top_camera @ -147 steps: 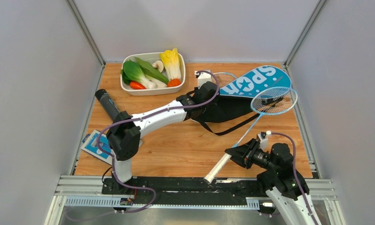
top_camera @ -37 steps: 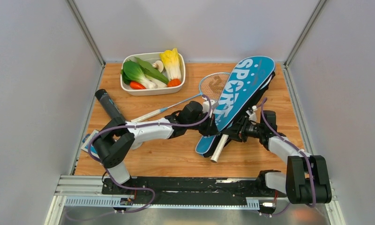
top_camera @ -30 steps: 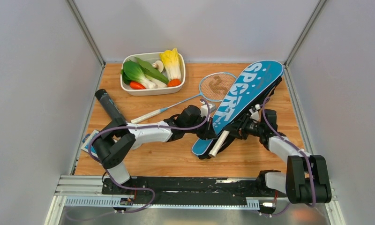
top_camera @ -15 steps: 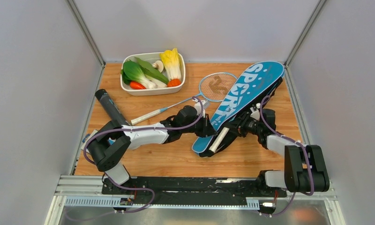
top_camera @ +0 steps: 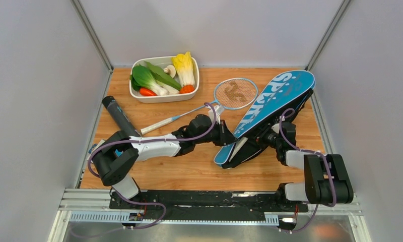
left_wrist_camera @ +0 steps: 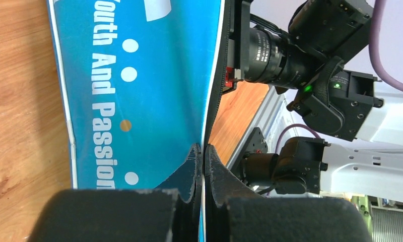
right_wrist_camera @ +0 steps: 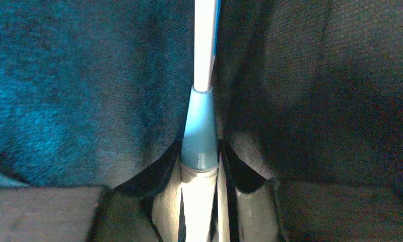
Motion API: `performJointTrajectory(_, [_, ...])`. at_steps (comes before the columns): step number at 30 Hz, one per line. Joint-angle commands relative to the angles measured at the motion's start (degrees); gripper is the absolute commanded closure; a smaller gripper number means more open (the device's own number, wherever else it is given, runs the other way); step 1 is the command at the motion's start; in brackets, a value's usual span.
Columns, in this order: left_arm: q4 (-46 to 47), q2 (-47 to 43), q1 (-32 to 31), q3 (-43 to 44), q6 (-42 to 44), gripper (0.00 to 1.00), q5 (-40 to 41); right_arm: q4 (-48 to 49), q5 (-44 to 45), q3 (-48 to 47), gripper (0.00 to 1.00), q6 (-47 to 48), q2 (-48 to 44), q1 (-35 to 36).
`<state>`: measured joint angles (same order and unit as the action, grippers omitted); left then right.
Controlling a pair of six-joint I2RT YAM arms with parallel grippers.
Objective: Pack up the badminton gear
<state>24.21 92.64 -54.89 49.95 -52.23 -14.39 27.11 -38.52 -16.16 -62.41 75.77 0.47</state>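
Nearby, our left gripper point(left_wrist_camera: 200, 151) is pinched tight on the piped edge of the blue SPORT cover point(top_camera: 270, 103), which slants toward the far right corner. Our right gripper point(right_wrist_camera: 199, 157) is clamped round the white handle of one racket point(right_wrist_camera: 200, 131), inside that cover. Farther back we see the second racket point(top_camera: 234, 94) lying beside the cover, the black tube point(top_camera: 118, 115) at left, and the vegetable tray point(top_camera: 165, 99) rearmost.

- Racket cover point(top_camera: 272, 98): blue, white lettering and dots, black edging.
- Loose racket point(top_camera: 234, 94): light-blue frame, white handle.
- Held racket point(right_wrist_camera: 200, 136): white handle, light-blue collar.
- Tube point(top_camera: 118, 115): black.
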Motion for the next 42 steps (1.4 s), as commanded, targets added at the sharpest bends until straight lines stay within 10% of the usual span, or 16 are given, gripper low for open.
performJointTrajectory(1, [-0.6, -0.7, -2.2, -0.4, -1.4, 1.00, -4.2, 10.9, 8.2, -3.2, 0.93, -2.7, 3.8, -1.4])
performJointTrajectory(11, [-5.7, 3.4, -2.3, 1.5, 0.5, 1.00, 4.3, -22.9, 9.4, -10.2, 0.42, 11.6, -2.6, -1.7])
performJointTrajectory(23, [-14.8, 5.5, -2.3, 4.2, 5.7, 1.00, 12.4, -33.4, 14.1, -7.7, 0.45, 9.3, -22.6, -2.7])
performJointTrajectory(39, [-16.7, 6.7, -2.3, 7.2, 6.2, 1.00, 12.4, -23.9, 17.6, -2.4, 0.34, 6.6, -14.7, -2.7])
performJointTrajectory(42, [-16.8, 7.0, -2.4, 7.5, 6.2, 1.00, 11.3, -19.7, 18.9, -2.2, 0.45, 6.7, -15.2, -2.7])
